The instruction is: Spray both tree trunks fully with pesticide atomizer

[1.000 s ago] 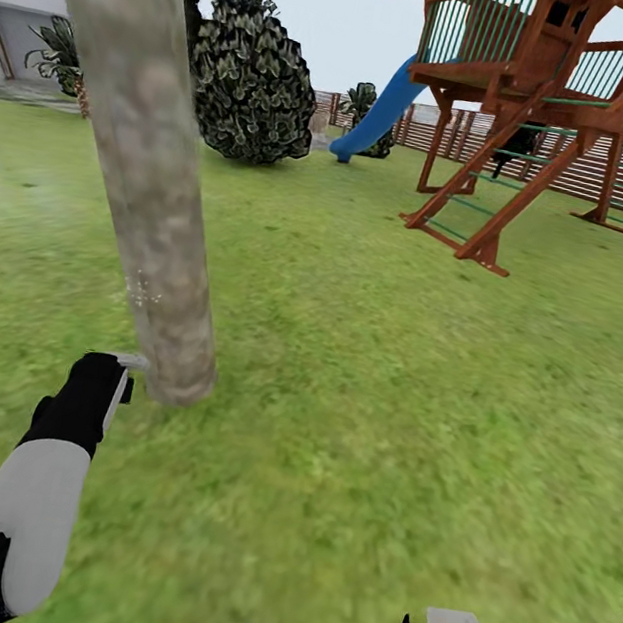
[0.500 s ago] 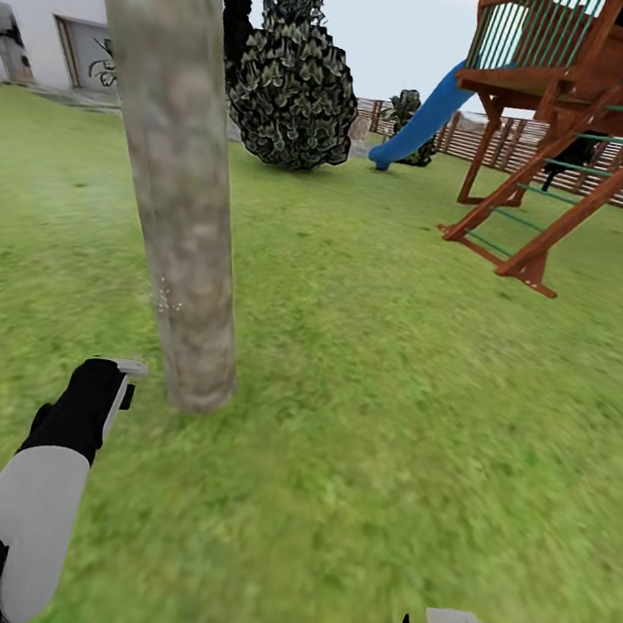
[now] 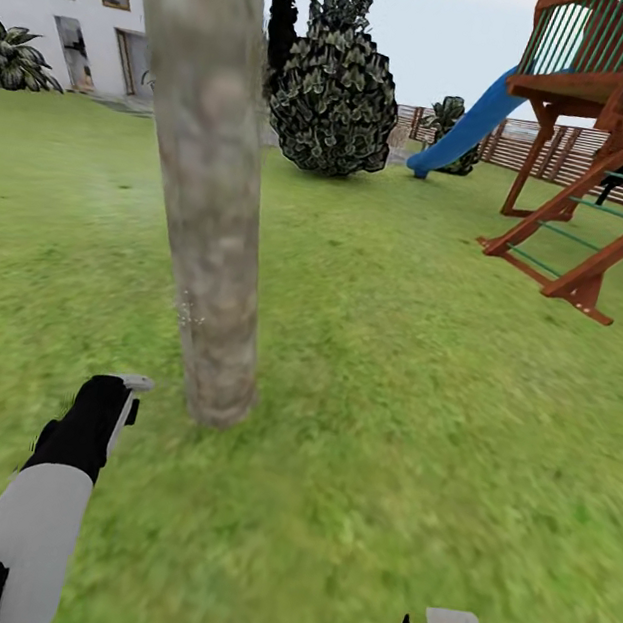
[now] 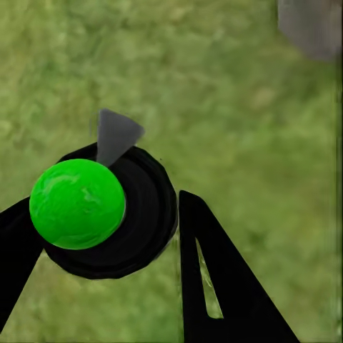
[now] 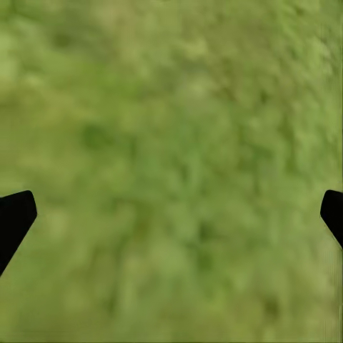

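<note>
Now left gripper (image 4: 107, 236) pinches pesticide atomizer (image 4: 100, 207) w/ green ball top, near tree trunk (image 3: 208, 203); right gripper (image 5: 171, 214) spread wide over grass (image 3: 420, 391).

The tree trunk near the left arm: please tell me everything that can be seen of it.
The tree trunk is a thick, round column of mottled grey-brown bark, smooth and without branches. In the head view it leans, its top toward the left, and runs out of the picture above. Its base is rounded where it meets the grass lawn. A few pale specks sit on its lower part. The left gripper, holding the atomizer, is close beside the base without touching it.
</note>
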